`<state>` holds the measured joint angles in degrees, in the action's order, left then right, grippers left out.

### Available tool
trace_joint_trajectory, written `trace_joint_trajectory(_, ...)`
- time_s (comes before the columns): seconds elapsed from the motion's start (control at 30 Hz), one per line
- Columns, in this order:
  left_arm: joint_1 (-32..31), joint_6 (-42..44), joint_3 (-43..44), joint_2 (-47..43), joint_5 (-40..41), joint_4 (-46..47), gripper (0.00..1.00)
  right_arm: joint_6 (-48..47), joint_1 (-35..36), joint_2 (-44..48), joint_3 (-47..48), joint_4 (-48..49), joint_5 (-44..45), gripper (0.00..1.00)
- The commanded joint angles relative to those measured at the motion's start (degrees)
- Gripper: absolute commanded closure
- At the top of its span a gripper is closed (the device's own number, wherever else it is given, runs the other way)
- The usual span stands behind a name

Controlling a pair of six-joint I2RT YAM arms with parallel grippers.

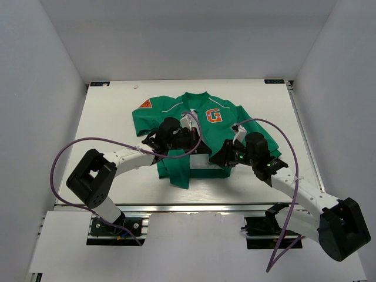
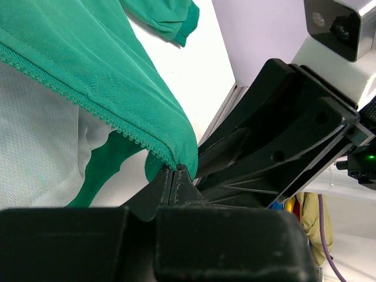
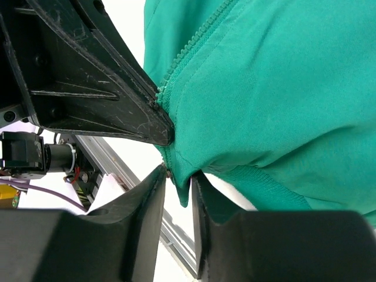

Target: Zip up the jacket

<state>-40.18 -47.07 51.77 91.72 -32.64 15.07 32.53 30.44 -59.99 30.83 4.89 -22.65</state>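
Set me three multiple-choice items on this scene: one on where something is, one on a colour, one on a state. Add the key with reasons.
1. Where on the jacket is the G patch?
A. on the chest
B. on a cuff
C. on the collar

2. What colour is the jacket's lining?
A. orange
B. black
C. light grey

3. How is the left gripper?
A. wide open above the table
B. shut on the jacket's zip edge
C. shut on a cable

Key:
1 A: the top view shows it beside the front opening, below the collar.
2 C: the left wrist view shows pale mesh inside the green shell.
3 B: its fingers meet with the end of the toothed edge pinched between them.
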Motion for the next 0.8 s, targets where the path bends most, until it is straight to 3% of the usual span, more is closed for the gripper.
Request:
trace_joint_trajectory(0.0,0.2,-0.2,-0.7,-2.9,-0.7,1.3,1.0,-0.9,-0.1,-0.3,0.5,2.4,-0.8,0.71)
trace_joint_trajectory(0.27,0.1,-0.3,-0.7,-2.4,-1.1,1.5,1.0,-1.4,-0.1,0.7,0.4,4.1,-1.5,0.99)
trace_joint_trajectory(0.47,0.1,0.5,0.3,-2.3,-0.6,-2.1,0.99,-2.0,-0.1,0.5,0.6,3.6,-2.9,1.0)
trace_joint_trajectory(0.5,0.1,1.8,1.4,-2.4,-0.1,-3.9,0.77,-2.1,-0.1,0.6,0.7,3.3,-2.8,1.0)
trace_joint_trajectory(0.57,0.1,2.9,1.8,-3.1,2.7,-10.4,0.52,-2.2,-0.2,1.2,1.0,2.2,-2.5,1.0)
trace_joint_trajectory(0.6,0.1,4.2,1.8,-3.7,4.4,-13.0,0.34,-2.4,-0.2,1.5,1.1,1.5,-1.5,1.0)
trace_joint_trajectory(0.77,0.1,6.9,0.5,-11.2,16.3,-33.7,0.06,-3.2,-0.4,3.4,1.3,-4.3,2.5,1.0)
